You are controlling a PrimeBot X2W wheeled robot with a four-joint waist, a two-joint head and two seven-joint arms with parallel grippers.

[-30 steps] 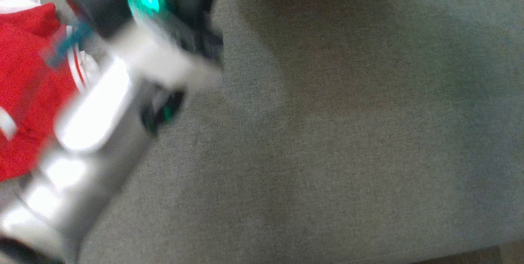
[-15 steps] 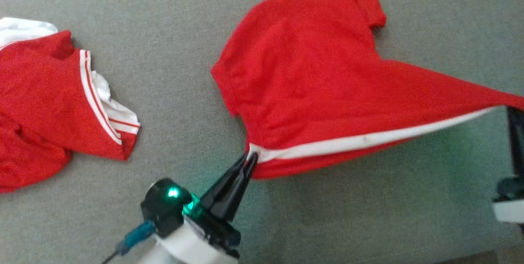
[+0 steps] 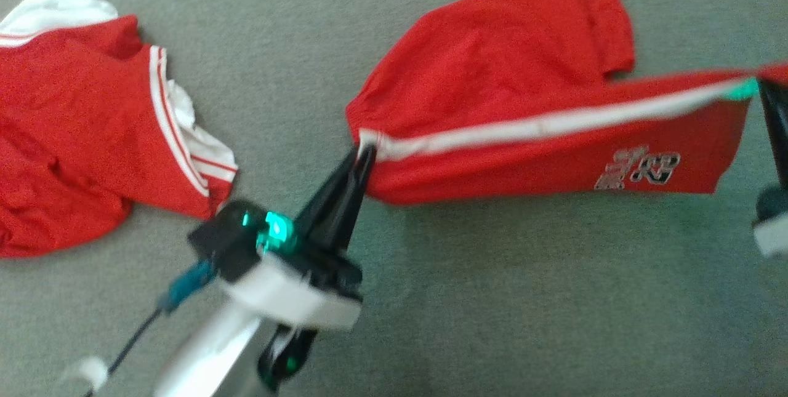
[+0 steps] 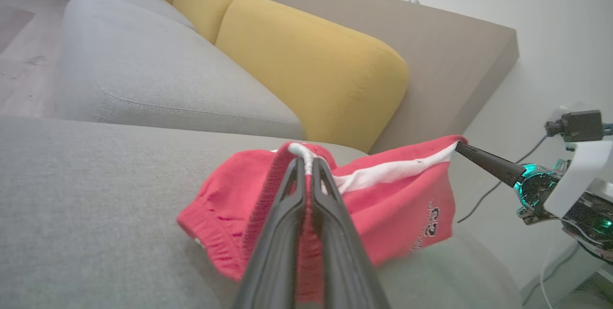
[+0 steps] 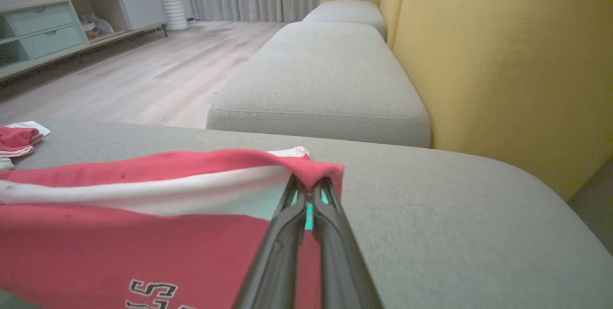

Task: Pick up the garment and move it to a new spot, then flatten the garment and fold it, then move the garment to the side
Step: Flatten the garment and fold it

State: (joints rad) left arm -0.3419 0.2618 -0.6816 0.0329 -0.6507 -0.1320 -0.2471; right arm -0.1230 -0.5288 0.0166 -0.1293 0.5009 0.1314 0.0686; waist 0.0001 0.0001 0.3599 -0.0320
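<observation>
The garment is a pair of red shorts with a white side stripe and a printed logo, stretched between my two grippers above the grey cushion. My left gripper is shut on its left corner at the stripe's end. My right gripper pinches the other end at the right edge of the head view. In the left wrist view the garment hangs past my left gripper, with the right gripper beyond. The right wrist view has the red cloth pinched in the tips of my right gripper.
A second red and white garment lies crumpled on the cushion at the far left. Yellow back cushions and more grey seats lie beyond. A wooden floor and a low cabinet stand further off.
The head camera has swung, so the whole picture shifted. Both grippers kept their hold and lowered the striped edge, and the garment's logo side now hangs facing me.
</observation>
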